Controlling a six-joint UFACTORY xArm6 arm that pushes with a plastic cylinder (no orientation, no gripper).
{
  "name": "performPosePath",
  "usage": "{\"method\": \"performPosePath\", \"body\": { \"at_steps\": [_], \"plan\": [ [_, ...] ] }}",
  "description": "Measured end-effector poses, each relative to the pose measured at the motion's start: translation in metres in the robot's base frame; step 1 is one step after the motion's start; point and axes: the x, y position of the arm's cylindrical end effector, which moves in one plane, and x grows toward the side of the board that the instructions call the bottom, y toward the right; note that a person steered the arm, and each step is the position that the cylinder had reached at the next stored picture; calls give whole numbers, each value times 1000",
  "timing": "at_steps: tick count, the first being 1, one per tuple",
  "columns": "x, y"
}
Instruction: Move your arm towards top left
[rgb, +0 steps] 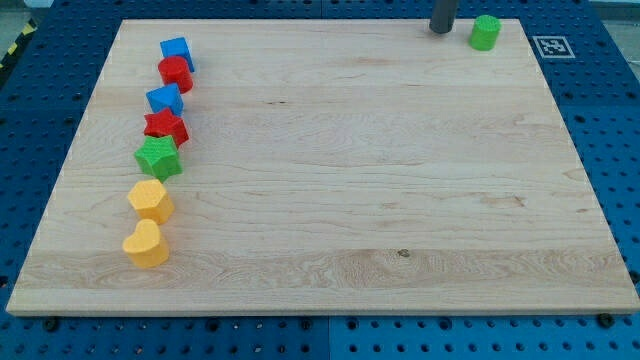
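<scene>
My tip (440, 31) is at the view's top, right of centre, on the wooden board (350, 180). A green cylinder block (486, 32) stands just to its right, apart from it. Along the view's left runs a column of blocks: a blue cube (177, 52), a red cylinder-like block (175, 74), a blue block (166, 99), a red star block (165, 127), a green star block (158, 157), a yellow hexagon-like block (150, 200) and a yellow heart-like block (146, 244). The tip is far to the right of this column.
A black-and-white marker tag (551, 45) sits at the board's top right corner. A blue perforated table (610, 120) surrounds the board on all sides.
</scene>
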Motion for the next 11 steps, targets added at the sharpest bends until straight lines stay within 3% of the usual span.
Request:
{"method": "performPosePath", "body": {
  "at_steps": [5,6,11],
  "plan": [
    [7,38],
    [1,16],
    [-20,-379]
  ]
}}
